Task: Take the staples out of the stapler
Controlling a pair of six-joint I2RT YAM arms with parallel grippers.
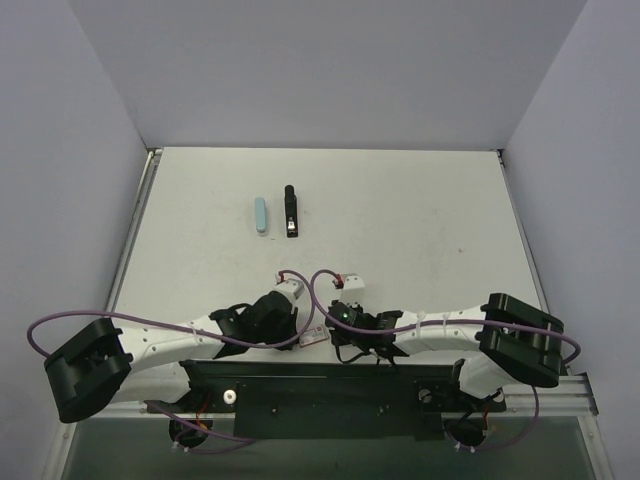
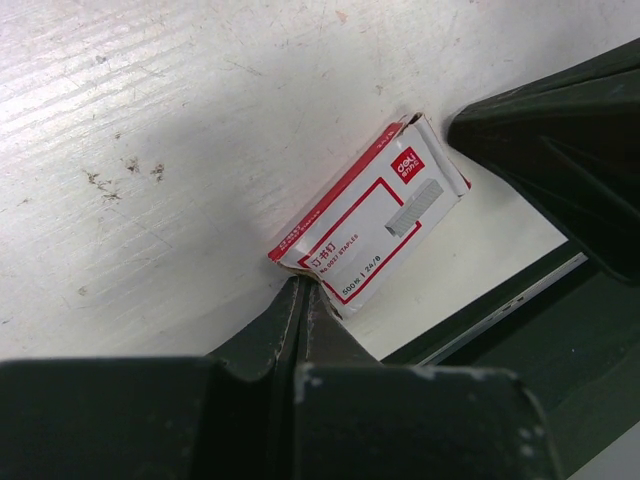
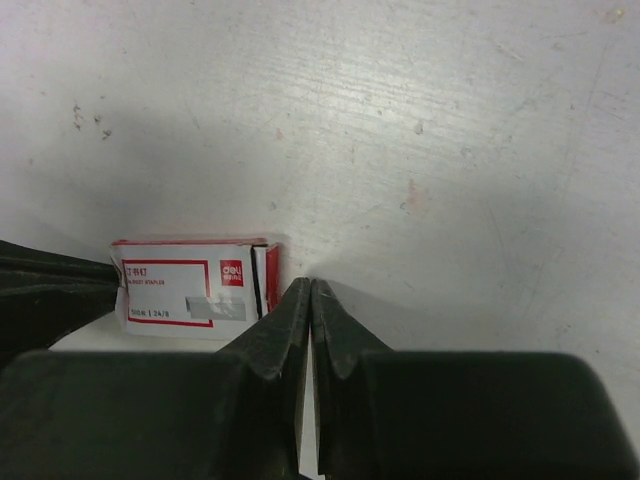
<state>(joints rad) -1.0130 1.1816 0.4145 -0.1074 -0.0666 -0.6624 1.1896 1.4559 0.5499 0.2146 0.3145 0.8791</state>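
While both hands sit low near the six o'clock edge of the worktop [image 1: 420, 220], the stapler [image 1: 290, 210] lies well apart from them, toward twelve o'clock in the overhead view. It is black, closed, and lies flat with its length running from twelve to six. A pale blue bar [image 1: 261, 215] lies just beside it at nine o'clock, parallel and not touching.

The left hand [image 2: 303, 290] is fully closed, fingers pressed together and holding nothing. Its tips meet the near edge of a red-and-white staple box [image 2: 370, 225] lying flat on the worktop. The right hand [image 3: 311, 287] is likewise closed tight and empty. In its own view, the box lies just beside its tips at nine o'clock. The two hands point toward each other, with the box between them.
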